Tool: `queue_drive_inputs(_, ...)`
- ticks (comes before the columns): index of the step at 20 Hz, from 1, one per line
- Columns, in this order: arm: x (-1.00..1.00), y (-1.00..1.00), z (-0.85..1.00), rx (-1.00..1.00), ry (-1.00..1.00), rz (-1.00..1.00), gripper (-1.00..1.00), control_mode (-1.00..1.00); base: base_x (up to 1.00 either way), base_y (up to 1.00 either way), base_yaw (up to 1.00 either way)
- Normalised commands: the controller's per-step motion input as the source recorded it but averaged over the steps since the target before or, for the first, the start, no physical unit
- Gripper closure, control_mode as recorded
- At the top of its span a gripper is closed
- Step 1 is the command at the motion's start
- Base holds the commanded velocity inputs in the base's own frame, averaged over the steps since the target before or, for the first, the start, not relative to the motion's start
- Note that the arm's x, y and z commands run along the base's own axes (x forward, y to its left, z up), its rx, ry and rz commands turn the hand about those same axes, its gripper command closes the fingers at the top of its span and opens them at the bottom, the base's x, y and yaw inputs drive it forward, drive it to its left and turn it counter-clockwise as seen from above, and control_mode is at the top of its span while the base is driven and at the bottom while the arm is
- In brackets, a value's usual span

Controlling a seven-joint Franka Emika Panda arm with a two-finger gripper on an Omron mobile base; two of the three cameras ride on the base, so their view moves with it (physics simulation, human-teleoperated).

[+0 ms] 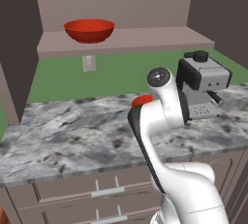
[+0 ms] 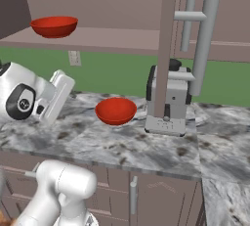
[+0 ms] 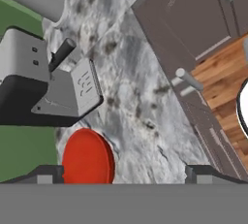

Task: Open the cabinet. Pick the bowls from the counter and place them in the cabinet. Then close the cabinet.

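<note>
While jaws gape wide (holding nothing) | bowl (image 2: 115, 110) on counter (image 2: 122, 146) | second bowl (image 2: 54, 26) shelved

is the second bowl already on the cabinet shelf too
No: one bowl sits on the shelf, but the other bowl rests on the counter beside the coffee machine.

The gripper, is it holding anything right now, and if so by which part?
Nothing is held. The gripper stands open above the counter, its fingertips wide apart, with the red bowl beside one fingertip, not gripped.
</note>
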Motion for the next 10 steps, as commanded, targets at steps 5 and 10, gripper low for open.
queue_drive_inputs(5,0.35,0.16,-0.37,-0.01,0.01,0.0,-1.0,-1.0,0.0,0.0,0.0)
queue_drive_inputs(10,0.04,0.04,-0.45,0.0,-0.1,0.0,-1.0,-1.0,0.0,0.0,0.0)
